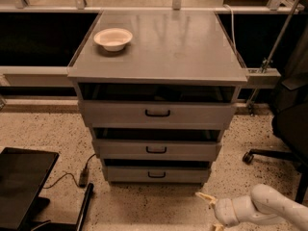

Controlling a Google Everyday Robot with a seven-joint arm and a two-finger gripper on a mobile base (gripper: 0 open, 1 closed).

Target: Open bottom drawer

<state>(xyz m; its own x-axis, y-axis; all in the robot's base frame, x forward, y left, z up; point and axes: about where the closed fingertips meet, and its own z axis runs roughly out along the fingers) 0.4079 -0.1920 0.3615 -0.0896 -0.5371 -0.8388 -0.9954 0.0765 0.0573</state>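
The bottom drawer is the narrowest grey front at the foot of the cabinet, with a small black centre handle. Its front sits pushed in, like the two drawers above. My gripper is at the lower right, low over the floor. It is in front of and to the right of the bottom drawer, apart from it. Its pale fingers are spread open and hold nothing. The white arm runs off the right edge.
The mid-width drawer and the widest drawer sit above. A white bowl stands on the cabinet top. An office chair base is at the right. A black panel and a cable lie on the floor at the left.
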